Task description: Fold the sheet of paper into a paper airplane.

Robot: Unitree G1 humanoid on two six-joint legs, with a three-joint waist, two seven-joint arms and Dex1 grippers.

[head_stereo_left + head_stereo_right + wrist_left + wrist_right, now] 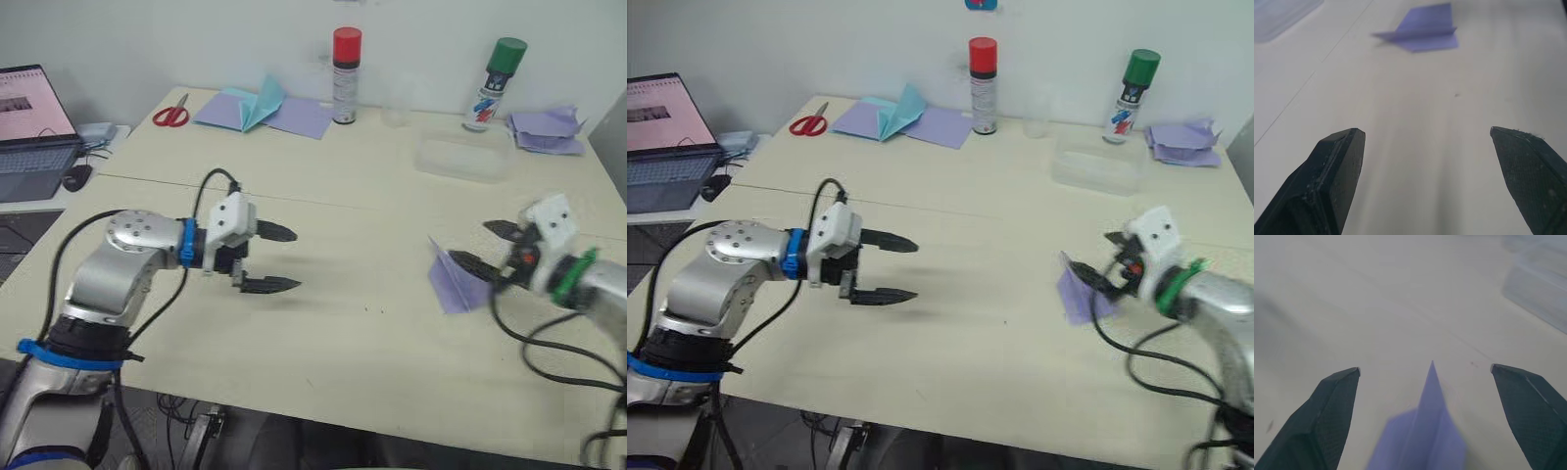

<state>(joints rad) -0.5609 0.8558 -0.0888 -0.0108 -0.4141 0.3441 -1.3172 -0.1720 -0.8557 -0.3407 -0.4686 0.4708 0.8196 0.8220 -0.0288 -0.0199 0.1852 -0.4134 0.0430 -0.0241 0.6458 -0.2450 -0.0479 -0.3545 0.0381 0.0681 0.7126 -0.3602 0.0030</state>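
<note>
The sheet of paper is folded into a small lavender paper airplane (pixel 456 284) that lies on the cream table (pixel 372 333) at the right, its pointed tip toward the table's middle. My right gripper (pixel 470 245) is open just behind it, and in the right wrist view the paper airplane (pixel 1427 431) sits between the spread fingers (pixel 1327 416) without touching them. My left gripper (pixel 296 259) hovers open over the middle of the table, well to the left of the plane, with nothing in it. The left wrist view shows the paper airplane (pixel 1422 35) far ahead.
Along the back edge are red scissors (pixel 172 114), purple sheets with a teal peaked piece (pixel 263 108), a red-capped spray can (pixel 346 73), a clear plastic container (pixel 462 157), a green-capped can (pixel 495 86) and a heap of purple papers (pixel 547 129). A laptop (pixel 34 127) is at the far left.
</note>
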